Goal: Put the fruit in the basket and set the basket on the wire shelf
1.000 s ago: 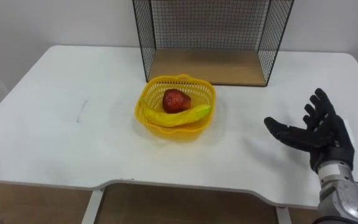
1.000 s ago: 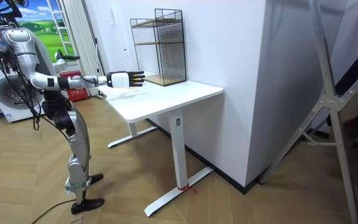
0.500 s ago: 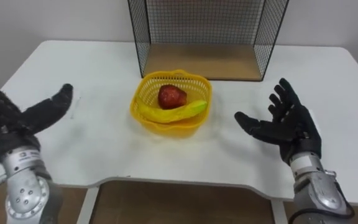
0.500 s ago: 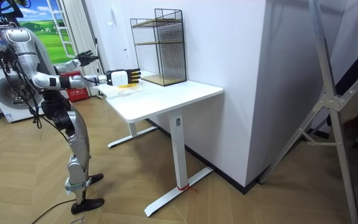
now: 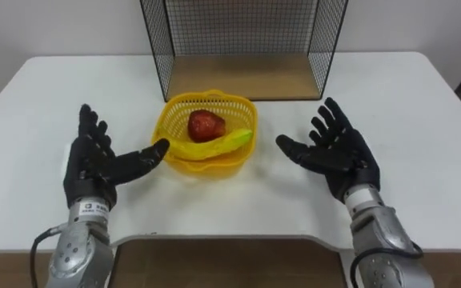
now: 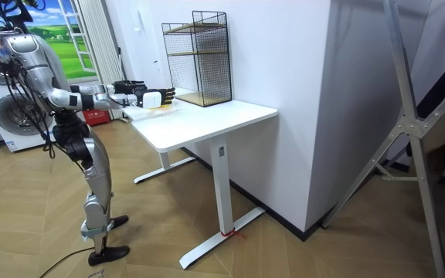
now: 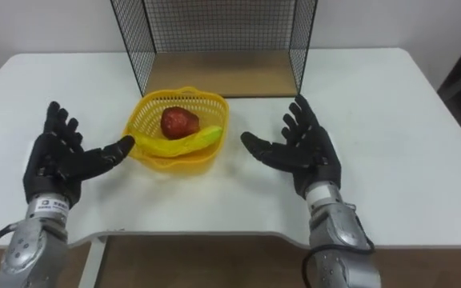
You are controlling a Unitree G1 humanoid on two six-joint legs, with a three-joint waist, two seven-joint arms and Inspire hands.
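White table [image 5: 422, 104] (wall [image 5: 54, 24] behind): left robot hand [image 5: 94, 168] and right robot hand [image 5: 338, 156] flank the basket [image 5: 170, 120], fingers spread

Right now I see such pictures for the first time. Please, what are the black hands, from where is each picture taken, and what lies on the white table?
The black hands belong to a humanoid robot that stands on two legs at the white table. Two pictures come from the two eyes of a camera on its head, looking down; they show one scene from nearly the same place. The third comes from a camera standing in the room and shows most of the robot at the table's long side.

On the table is a yellow basket with a red fruit and a banana inside. Behind it stands a wire shelf with a wooden board.

The left hand and the right hand are open, one on each side of the basket. Neither holds anything.
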